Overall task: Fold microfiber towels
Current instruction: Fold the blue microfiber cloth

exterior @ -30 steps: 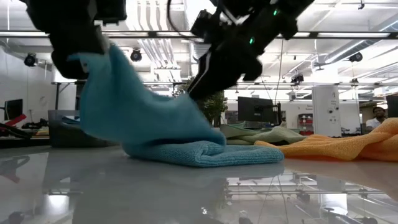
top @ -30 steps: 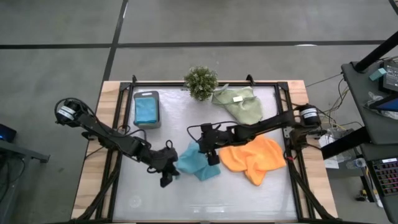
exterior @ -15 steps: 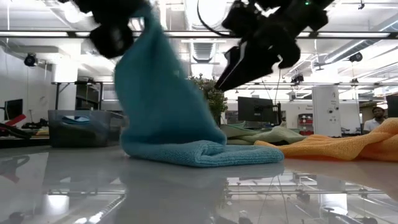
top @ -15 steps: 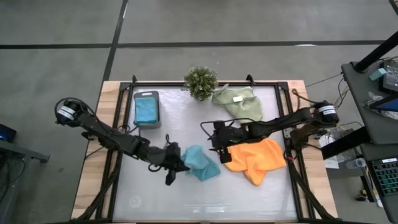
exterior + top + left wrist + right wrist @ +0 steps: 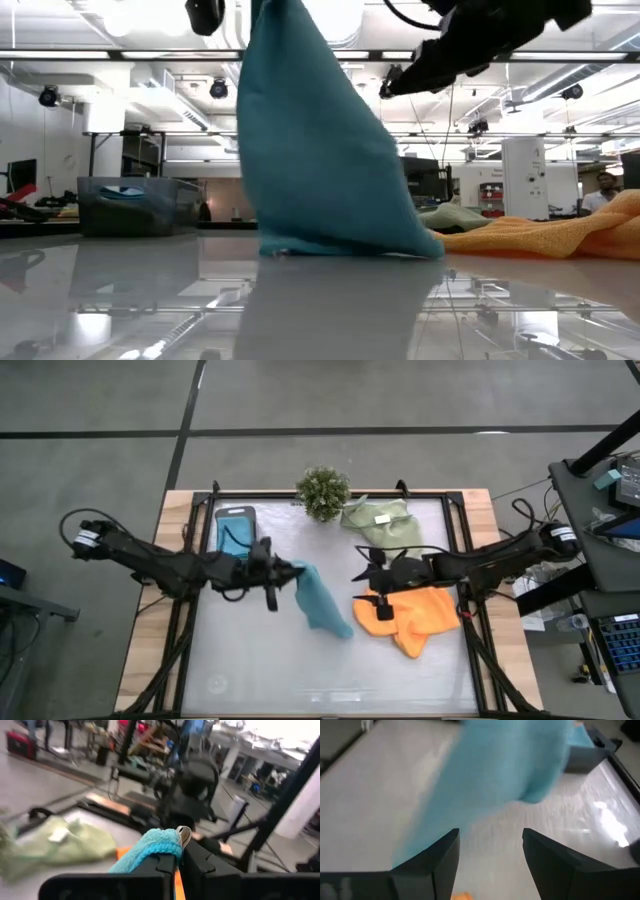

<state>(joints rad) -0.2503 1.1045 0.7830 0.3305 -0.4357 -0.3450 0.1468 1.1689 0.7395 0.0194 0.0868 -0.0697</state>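
A teal-blue microfiber towel [image 5: 320, 600] hangs from my left gripper [image 5: 287, 572], which is shut on it at the table's middle left. In the low view this towel [image 5: 320, 150] stands as a tall drape. My right gripper [image 5: 371, 586] hovers open over the far-left edge of the orange towel [image 5: 415, 618], which lies crumpled at the right; nothing is between its fingers [image 5: 435, 865]. A sage-green towel [image 5: 385, 526] with a white tag lies at the back. Another teal-blue towel [image 5: 236, 536] lies in the dark tray [image 5: 222, 552]. My left gripper pinches the teal-blue towel's top end [image 5: 159, 845] between its two shut fingers [image 5: 196, 865]; the cloth bulges past the fingertips as a rolled fold. The fingers lie about level, coming from the table's left. The towel hangs below them, its lower end [image 5: 340, 245] resting on the table.
A small bushy plant [image 5: 323, 491] stands at the far edge, between the tray and the sage-green towel. Black frame rails [image 5: 195, 525] run along the table's sides. Bare table top [image 5: 300, 670] lies toward the near edge.
My left gripper has risen and gone toward the far edge, tipping up to level, still shut on the teal-blue towel. The towel has been drawn up from a low heap into a hanging drape, its lower end staying on the table. My right gripper has drawn back toward the right edge, still open.
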